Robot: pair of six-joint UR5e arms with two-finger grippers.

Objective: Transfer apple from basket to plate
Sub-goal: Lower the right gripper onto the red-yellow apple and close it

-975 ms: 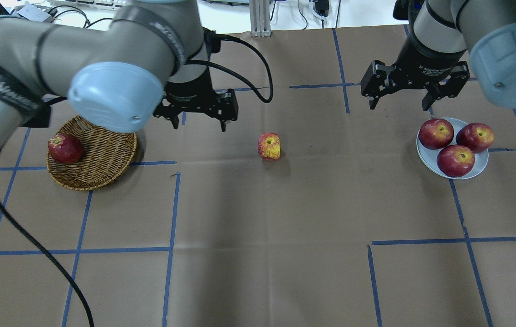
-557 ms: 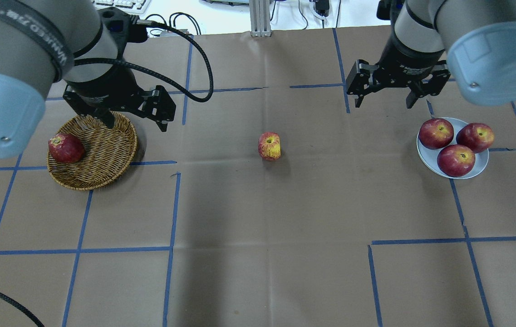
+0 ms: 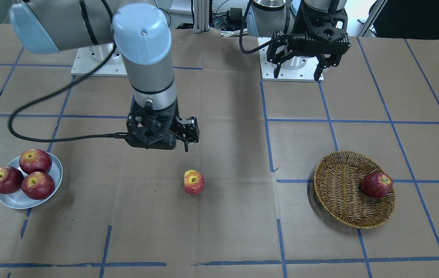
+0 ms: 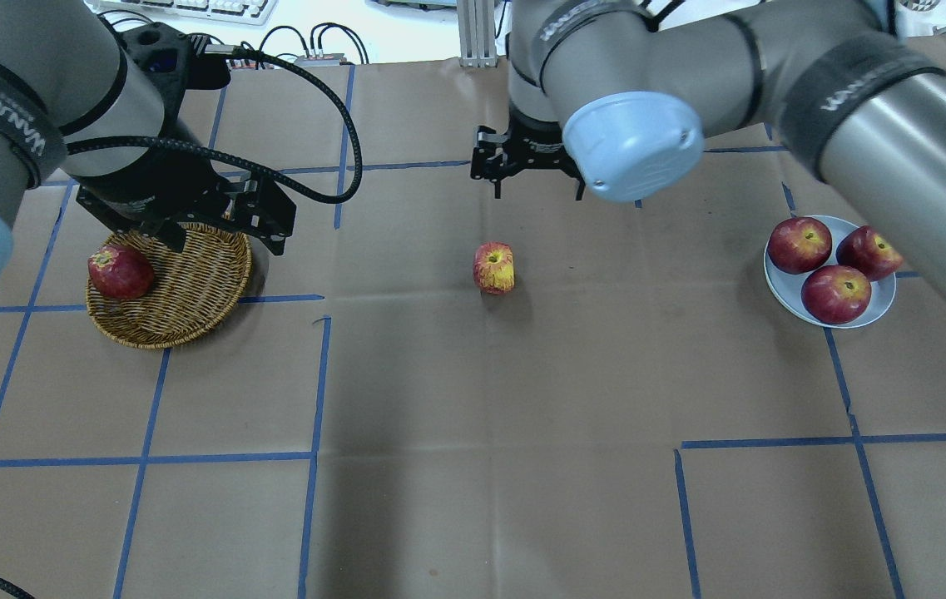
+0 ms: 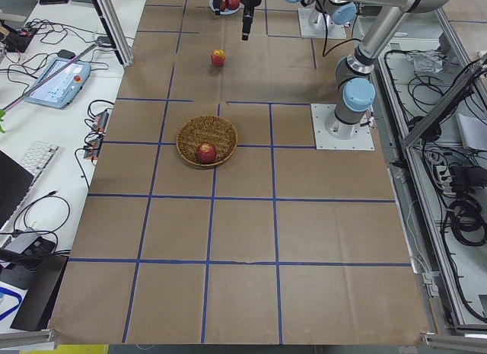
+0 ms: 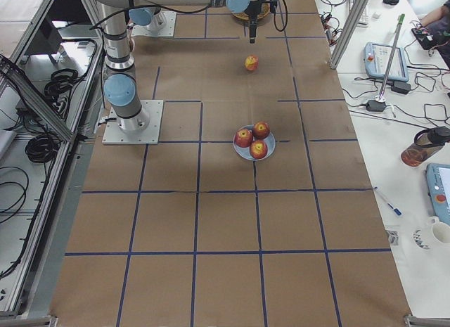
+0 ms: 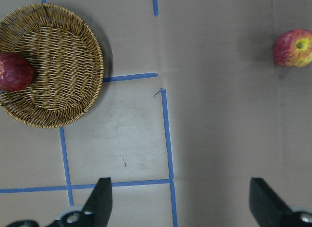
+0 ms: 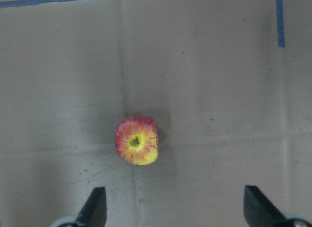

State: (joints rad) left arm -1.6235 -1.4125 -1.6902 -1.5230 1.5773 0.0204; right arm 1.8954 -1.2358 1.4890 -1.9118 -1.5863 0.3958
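The right tool (image 8: 176, 210), fingers apart, hangs over the apple (image 8: 137, 147), which sits on the bare counter (image 8: 219, 66) between basket (image 4: 227, 283) and plate (image 4: 874, 309). The left tool (image 7: 183, 203), fingers also apart, hovers beside the basket. The arm band (image 4: 855, 83) reads roughly "WANUED".

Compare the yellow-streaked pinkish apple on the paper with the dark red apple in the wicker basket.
The pinkish-red, yellow-streaked apple looks faceted; the dark red apple looks smooth and darker. The streaked apple sits on bare brown paper; the dark one lies at the tan wicker basket edge. Neither is gripped.
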